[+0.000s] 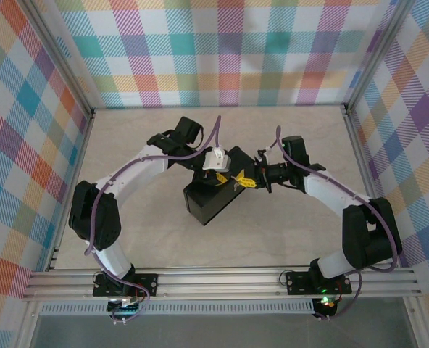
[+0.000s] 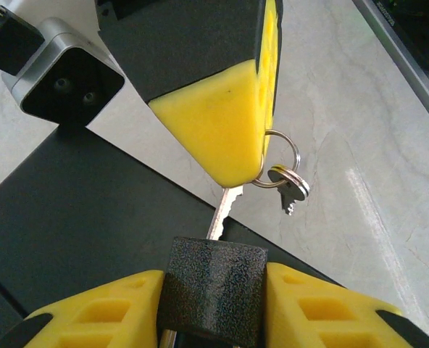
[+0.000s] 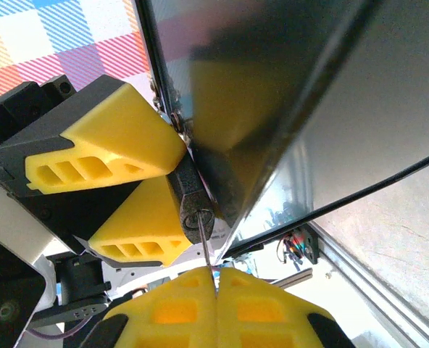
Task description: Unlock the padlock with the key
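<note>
over the black box point(image 2: 77, 217), the left gripper point(image 2: 213, 313) clamps the padlock point(image 2: 213, 279) and the right gripper point(image 3: 216, 279) pinches the key point(image 2: 222, 206), blade at its keyhole.

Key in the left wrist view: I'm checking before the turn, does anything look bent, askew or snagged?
Nothing stands out. The key runs straight from the right gripper into the padlock, which the left gripper clamps; a spare key hangs free beside it.

The left gripper point(image 2: 213, 319) clamps the padlock point(image 2: 213, 283) (dark, speckled) between yellow fingers point(image 2: 316, 308), the key point(image 2: 224, 206) meeting its top.
</note>
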{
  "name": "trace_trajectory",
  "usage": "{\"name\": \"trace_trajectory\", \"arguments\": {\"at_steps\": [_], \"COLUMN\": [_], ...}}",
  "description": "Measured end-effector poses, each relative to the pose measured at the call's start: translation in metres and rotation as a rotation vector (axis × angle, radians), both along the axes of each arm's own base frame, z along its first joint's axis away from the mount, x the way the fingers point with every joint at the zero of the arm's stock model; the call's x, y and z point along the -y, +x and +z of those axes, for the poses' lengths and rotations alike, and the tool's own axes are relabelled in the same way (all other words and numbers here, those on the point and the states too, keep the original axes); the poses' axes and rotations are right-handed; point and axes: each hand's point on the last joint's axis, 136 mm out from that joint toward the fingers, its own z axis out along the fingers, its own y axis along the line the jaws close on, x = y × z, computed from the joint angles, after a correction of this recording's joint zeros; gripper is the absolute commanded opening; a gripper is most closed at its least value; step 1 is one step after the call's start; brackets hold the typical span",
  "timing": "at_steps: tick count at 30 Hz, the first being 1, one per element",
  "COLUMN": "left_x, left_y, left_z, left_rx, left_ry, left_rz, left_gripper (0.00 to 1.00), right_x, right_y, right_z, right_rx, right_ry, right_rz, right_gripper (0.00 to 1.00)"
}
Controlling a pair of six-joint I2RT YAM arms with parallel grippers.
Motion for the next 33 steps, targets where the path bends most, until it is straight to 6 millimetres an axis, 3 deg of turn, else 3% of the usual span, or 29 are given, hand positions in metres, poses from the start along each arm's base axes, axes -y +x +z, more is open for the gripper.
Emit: {"name": "trace_trajectory", "arguments": {"at_steps": [17,23,33], "left_x": [0.004,0.002,0.001], "left_y": [0.0,0.002,-0.001], "left_z": [0.001,0.001,0.001], "left_rx": [0.0,0.006,0.013], "left_ry": [-0.005,0.027,0.062], "left_rz": [0.014,0.014,0.013], "left_gripper": [0.49,0.48,0.53], "right_x": [-0.001,-0.002,0.001], "right_y": [0.007,0.01,0.006], "right_z": [-0.003,-0.001,-0.003], "right_rx": [0.125,0.168,0.21], "right_ry": [-0.085,-0.097,-0.114], "right_rz": [0.044,0.067,0.093], "right_gripper": [0.04,0.04,0.04]}}
